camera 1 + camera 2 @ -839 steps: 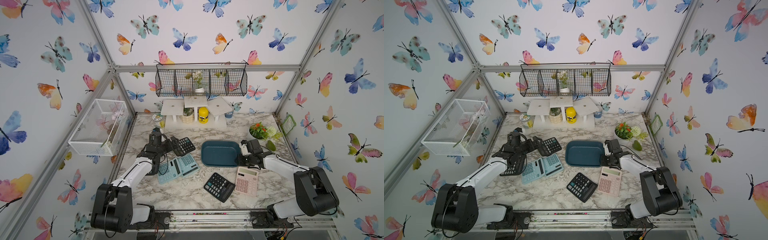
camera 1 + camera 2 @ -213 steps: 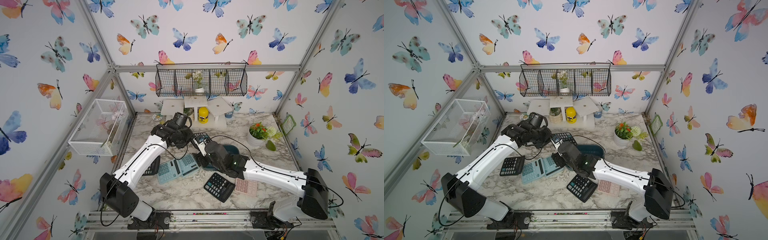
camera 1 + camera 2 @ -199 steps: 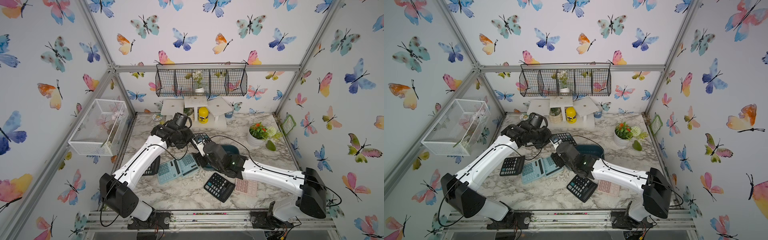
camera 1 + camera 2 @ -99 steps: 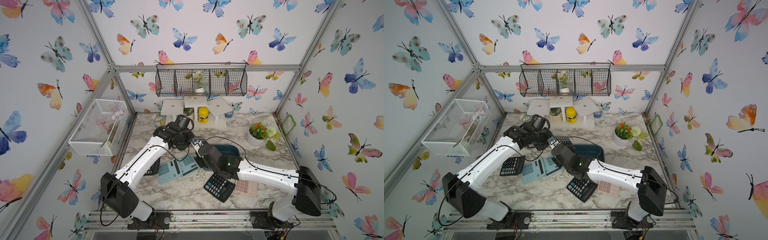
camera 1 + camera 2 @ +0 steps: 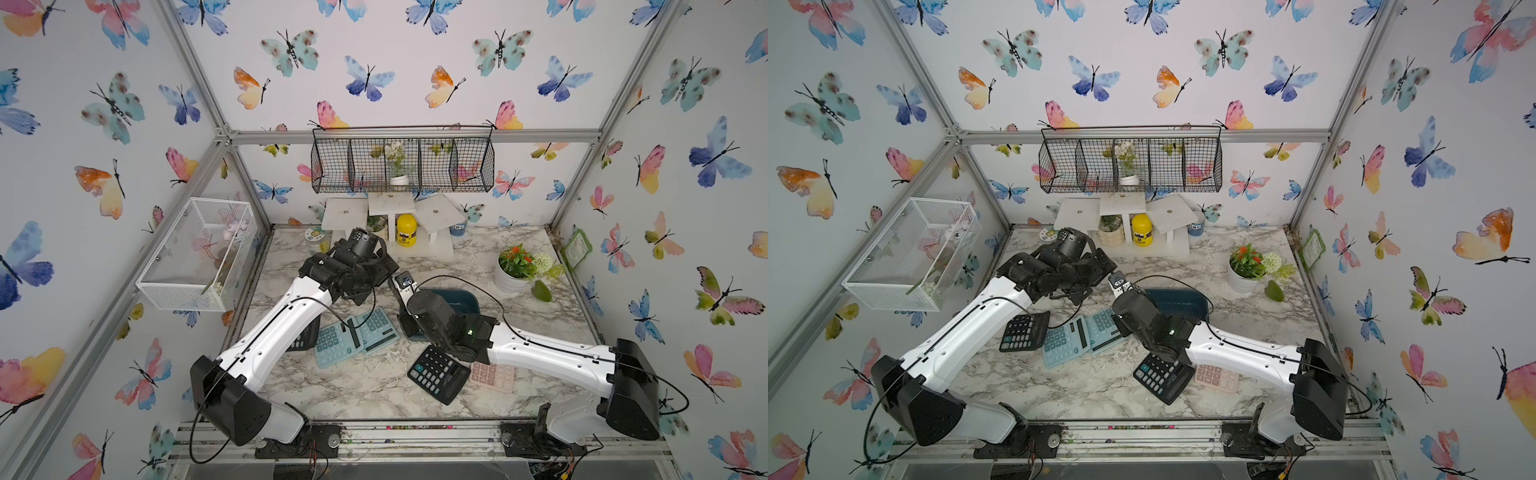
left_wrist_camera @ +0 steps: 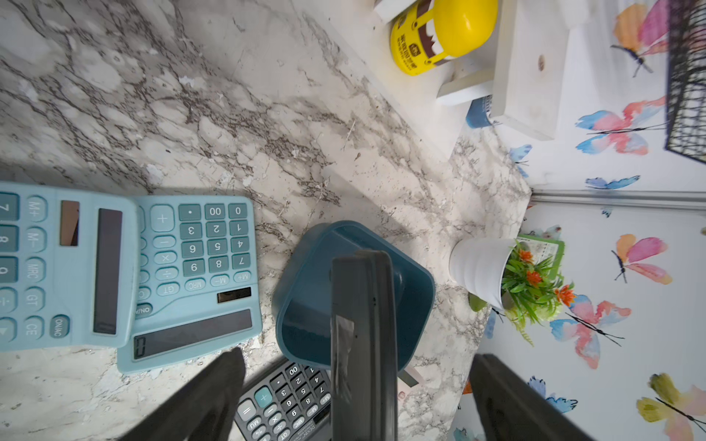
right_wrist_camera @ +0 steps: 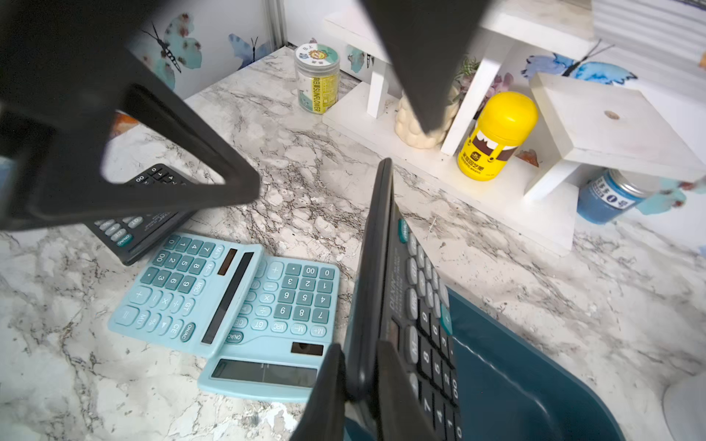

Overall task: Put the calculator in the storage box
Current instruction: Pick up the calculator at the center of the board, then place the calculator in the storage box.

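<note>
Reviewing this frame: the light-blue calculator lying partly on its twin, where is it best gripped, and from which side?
Probably from above, jaws across the two long sides of the upper light-blue calculator, near its display end. That end rests on the lower light-blue calculator, so it is propped off the marble table, likely leaving room under its edges.

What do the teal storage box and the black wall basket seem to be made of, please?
Storage box: probably plastic, smooth and slightly glossy, with moulded rounded corners.
Wall basket: apparently metal wire with a black coating, forming an open, see-through grid.
</note>
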You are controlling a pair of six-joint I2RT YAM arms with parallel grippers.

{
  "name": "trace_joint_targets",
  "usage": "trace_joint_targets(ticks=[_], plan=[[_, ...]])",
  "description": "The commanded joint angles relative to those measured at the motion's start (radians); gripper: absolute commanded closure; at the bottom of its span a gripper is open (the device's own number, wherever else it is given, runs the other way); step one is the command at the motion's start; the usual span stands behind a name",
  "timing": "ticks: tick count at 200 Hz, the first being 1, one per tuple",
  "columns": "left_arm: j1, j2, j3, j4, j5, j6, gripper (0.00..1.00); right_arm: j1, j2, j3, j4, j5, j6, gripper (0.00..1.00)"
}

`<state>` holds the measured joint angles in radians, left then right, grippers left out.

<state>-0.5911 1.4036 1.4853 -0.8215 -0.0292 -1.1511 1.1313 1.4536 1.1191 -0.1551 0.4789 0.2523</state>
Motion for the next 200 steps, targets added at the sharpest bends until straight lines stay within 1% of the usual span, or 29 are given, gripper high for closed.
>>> trace_joint_targets(ticks=[1, 21, 41, 72, 108, 128, 151, 200], plan=[[-0.001, -0.106, 0.028, -0.013, -0.18, 0.01, 0.01, -0.005, -0.066, -0.028, -0.005, 0.017, 0.115, 0.97], [-0.002, -0.175, 0.006, 0.005, -0.279, 0.026, 0.01, -0.005, -0.11, -0.051, -0.006, 0.018, 0.174, 0.97], [0.001, -0.236, -0.039, 0.044, -0.324, 0.046, 0.01, -0.007, -0.163, -0.099, 0.03, 0.014, 0.268, 0.98], [0.004, -0.286, -0.113, 0.089, -0.34, 0.081, 0.01, -0.008, -0.266, -0.289, 0.235, 0.014, 0.423, 0.98], [0.006, -0.3, -0.176, 0.114, -0.33, 0.12, 0.01, -0.013, -0.314, -0.456, 0.462, 0.053, 0.535, 0.98], [0.006, -0.308, -0.207, 0.133, -0.328, 0.132, 0.01, -0.018, -0.308, -0.51, 0.551, 0.09, 0.565, 0.98], [0.006, -0.32, -0.232, 0.15, -0.323, 0.145, 0.01, -0.042, -0.297, -0.565, 0.673, 0.091, 0.584, 0.98], [0.006, -0.331, -0.25, 0.158, -0.341, 0.174, 0.01, -0.05, -0.293, -0.507, 0.632, 0.131, 0.579, 0.97]])
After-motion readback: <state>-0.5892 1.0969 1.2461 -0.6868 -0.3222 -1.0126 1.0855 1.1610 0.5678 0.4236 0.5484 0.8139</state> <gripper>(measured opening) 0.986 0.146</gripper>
